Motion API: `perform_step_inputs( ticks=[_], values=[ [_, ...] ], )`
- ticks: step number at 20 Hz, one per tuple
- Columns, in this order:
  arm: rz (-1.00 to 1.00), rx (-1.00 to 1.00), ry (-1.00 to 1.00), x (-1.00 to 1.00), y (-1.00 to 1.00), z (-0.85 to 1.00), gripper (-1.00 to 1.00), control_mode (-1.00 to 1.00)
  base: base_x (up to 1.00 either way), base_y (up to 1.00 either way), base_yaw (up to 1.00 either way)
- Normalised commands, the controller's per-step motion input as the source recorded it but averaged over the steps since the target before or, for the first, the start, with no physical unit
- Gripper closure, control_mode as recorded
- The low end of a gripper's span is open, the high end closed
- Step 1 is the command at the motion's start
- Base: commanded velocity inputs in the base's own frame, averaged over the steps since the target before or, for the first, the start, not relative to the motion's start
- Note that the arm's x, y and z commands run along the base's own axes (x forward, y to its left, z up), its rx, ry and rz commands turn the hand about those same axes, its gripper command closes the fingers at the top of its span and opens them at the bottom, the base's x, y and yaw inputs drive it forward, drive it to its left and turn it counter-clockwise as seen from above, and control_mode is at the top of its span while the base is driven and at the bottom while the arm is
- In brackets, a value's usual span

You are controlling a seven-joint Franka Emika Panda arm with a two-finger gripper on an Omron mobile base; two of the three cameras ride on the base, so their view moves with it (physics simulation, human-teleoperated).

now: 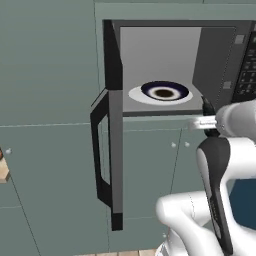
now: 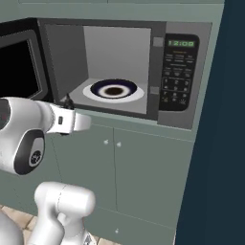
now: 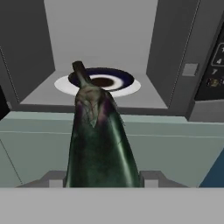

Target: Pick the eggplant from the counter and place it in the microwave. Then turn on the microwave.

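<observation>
Jaws pinch the eggplant [image 3: 99,140], frame centre; we should advance level into the microwave [image 3: 105,52], stem clearing the plate [image 3: 127,85].

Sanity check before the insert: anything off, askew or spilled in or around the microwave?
Nothing stands out. The microwave door is swung fully open, the plate sits flat and centred inside, no spills. The eggplant is held in the gripper, stem pointing at the cavity.
</observation>
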Motion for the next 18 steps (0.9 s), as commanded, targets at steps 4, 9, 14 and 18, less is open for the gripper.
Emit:
perform_step_inputs(
  ticks=[4, 9, 14, 18],
  values=[
    [0.04, 0.0, -0.01, 0.27, 0.0, 0.06, 1.0, -1.0, 0.0, 0.0, 0.0],
    [0.03, 0.0, 0.0, 0.32, 0.0, 0.04, 1.0, -1.0, 0.0, 0.0, 0.0],
    [0.0, 0.0, 0.0, 0.36, -0.04, 0.06, 1.0, -1.0, 0.0, 0.0, 0.0],
    [0.0, 0.0, 0.0, 0.35, -0.06, 0.04, 1.0, -1.0, 0.0, 0.0, 0.0]
  ],
)
